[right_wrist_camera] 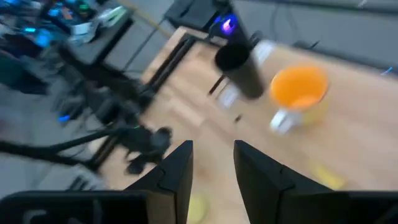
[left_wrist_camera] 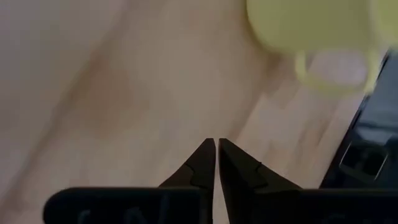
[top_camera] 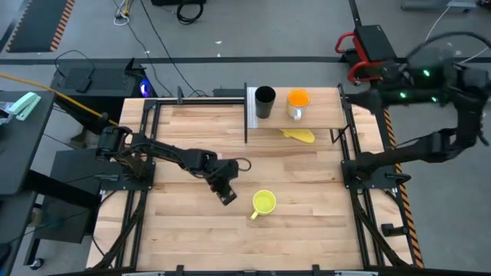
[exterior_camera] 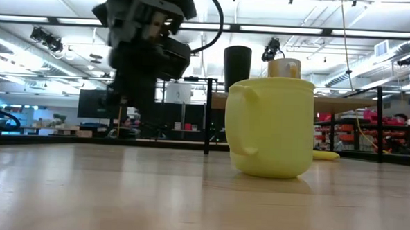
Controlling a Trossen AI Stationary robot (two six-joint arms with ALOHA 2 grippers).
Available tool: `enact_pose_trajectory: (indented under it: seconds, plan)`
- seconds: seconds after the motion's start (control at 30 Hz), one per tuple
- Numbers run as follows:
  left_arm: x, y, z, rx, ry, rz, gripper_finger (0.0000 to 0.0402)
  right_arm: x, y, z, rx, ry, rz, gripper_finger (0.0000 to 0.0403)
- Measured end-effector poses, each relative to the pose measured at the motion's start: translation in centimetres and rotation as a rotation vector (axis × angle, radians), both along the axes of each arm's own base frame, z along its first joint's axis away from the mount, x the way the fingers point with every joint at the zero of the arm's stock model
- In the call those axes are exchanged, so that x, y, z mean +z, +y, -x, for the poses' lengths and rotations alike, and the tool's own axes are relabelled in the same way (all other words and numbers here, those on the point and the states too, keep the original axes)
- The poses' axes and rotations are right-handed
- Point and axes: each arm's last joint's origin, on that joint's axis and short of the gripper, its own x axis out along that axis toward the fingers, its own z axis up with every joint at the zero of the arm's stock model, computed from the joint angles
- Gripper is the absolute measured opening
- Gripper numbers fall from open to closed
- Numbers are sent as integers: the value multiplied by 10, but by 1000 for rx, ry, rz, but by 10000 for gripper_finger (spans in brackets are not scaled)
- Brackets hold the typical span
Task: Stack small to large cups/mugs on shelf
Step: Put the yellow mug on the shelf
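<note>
The yellow mug (top_camera: pixel 264 202) (exterior_camera: pixel 270 128) stands upright on the tabletop, its handle toward the near-left. My left gripper (top_camera: pixel 225 195) (left_wrist_camera: pixel 216 149) is shut and hangs above the table just left of that mug (left_wrist_camera: pixel 311 34), touching nothing. On the light-wood shelf (top_camera: pixel 322 115) at the far edge stand the tall black cup (top_camera: pixel 265 102) (right_wrist_camera: pixel 239 68) and the orange mug (top_camera: pixel 298 103) (right_wrist_camera: pixel 298 93), side by side. My right gripper (right_wrist_camera: pixel 213 155) is open, raised high beyond the shelf's right end, looking down on both.
A flat yellow floppy object (top_camera: pixel 299 135) lies on the table at the shelf's near edge. Dark frame rails (top_camera: pixel 146 153) run along the table's left and right sides. Bare tabletop (top_camera: pixel 307 222) surrounds the yellow mug.
</note>
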Motion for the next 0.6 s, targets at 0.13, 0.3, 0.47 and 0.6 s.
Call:
enact_pose_trajectory:
  seconds: [0.13, 0.3, 0.47, 0.6]
  plan:
    - [-1, -15, 3, -24, 21, 11, 31, -29, 11, 6, -3, 61, -105, 121]
    - [0, -21, 3, 25, 29, 37, 23, -99, 17, -11, -8, 315, -211, 116]
    - [3, -29, -1, 44, -13, 70, 23, -178, 28, -45, 32, 523, -252, 116]
    - [6, -34, -5, 61, -59, 101, 31, -228, 47, -79, 154, 426, -284, 116]
